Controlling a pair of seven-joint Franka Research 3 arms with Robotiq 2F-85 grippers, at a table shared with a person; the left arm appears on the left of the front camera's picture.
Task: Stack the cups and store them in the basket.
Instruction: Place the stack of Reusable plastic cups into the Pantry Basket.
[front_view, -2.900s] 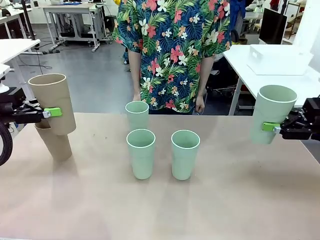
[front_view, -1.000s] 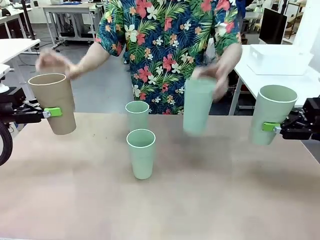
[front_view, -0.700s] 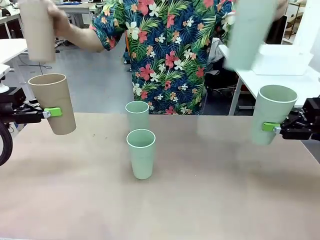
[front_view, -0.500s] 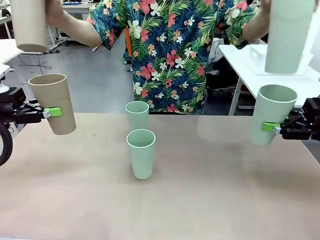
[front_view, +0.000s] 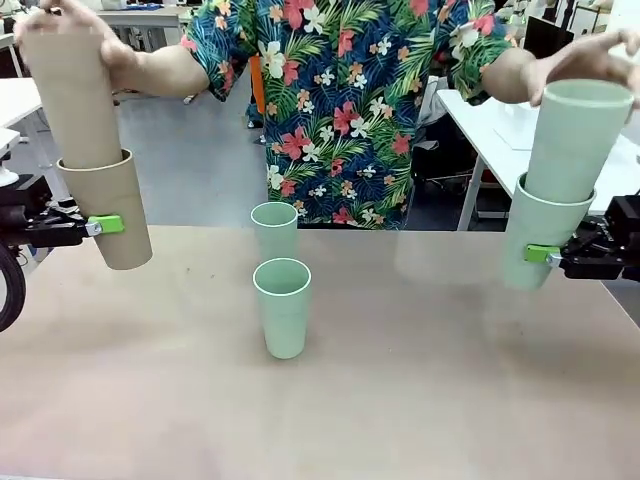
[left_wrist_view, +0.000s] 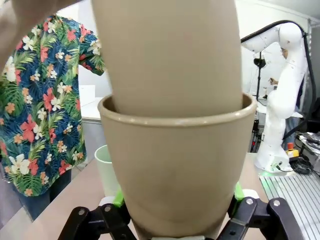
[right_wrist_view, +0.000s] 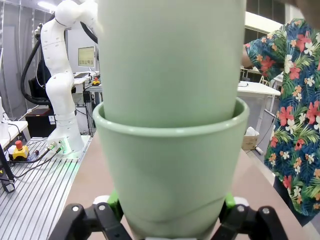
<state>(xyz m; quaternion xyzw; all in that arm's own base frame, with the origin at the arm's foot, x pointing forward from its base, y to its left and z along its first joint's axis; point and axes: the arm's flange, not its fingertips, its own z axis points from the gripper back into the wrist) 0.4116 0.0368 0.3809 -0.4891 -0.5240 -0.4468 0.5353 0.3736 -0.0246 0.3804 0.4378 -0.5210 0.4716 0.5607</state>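
Gripping a tan-brown cup (front_view: 108, 215) at mid-height, the left gripper (front_view: 115, 226) is seen at the left edge of the front frame. Its green pads are pressed against the cup's sides, and the cup is held upright, clear of the table (front_view: 420, 400). A second tan-brown cup (front_view: 68, 95) is lodged partly inside it, with most of its length above the rim. It is grasped near its top by a person's hand (front_view: 115, 50) at the upper left.

At the centre, two pale mint cups are stood mouth-up on the table, the far one (front_view: 274, 230) directly behind the near one (front_view: 282, 306) (whether they touch cannot be told).

At the right edge, a held mint cup (front_view: 538, 235) is clamped upright off the table by the right gripper (front_view: 530, 255). Another mint cup (front_view: 574, 140) is nested partway into it and steadied from above by the person's other hand (front_view: 590, 62) at the upper right.
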